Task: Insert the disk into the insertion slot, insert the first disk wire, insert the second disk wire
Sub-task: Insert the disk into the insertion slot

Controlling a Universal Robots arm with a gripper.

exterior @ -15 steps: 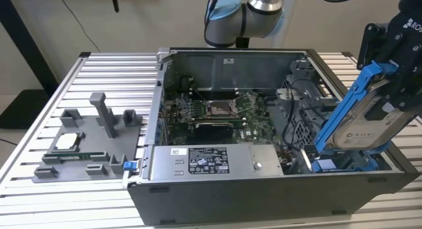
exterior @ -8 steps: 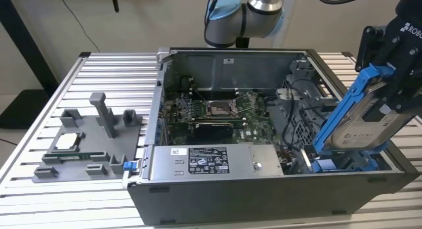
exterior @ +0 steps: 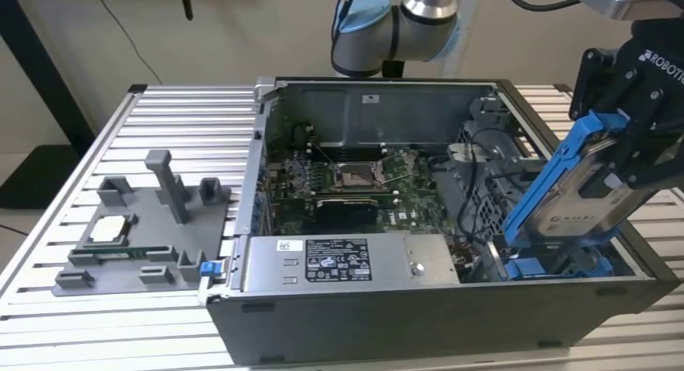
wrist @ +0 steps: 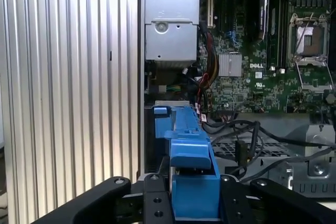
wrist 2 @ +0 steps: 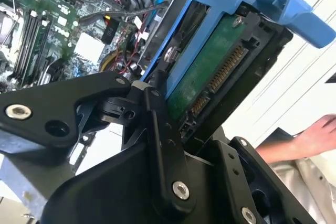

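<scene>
Open computer case point(exterior: 428, 315) on a slatted metal surface point(exterior: 182, 131), with the claw point(exterior: 630, 159) clamped on the disk point(exterior: 582, 199). Its fingers press on the two sides of the blue carrier frame, as both wrist views show. The disk hangs upright from the claw, its upper end raised above the case wall and its lower end reaching down to the insertion slot point(exterior: 534, 267), which lies directly beneath the claw at the near corner of the case. Whether the lower end already touches the blue guide rails cannot be told. The step in hand appears to be the first, seating the disk. In the second wrist view the disk's connector point(wrist 2: 226, 72) is bare, so neither wire is in yet. Loose black cables point(wrist: 247, 135) lie on the grey cage just beside the claw. To finish, this step probably calls for the disk to be lowered straight down into the slot.
</scene>
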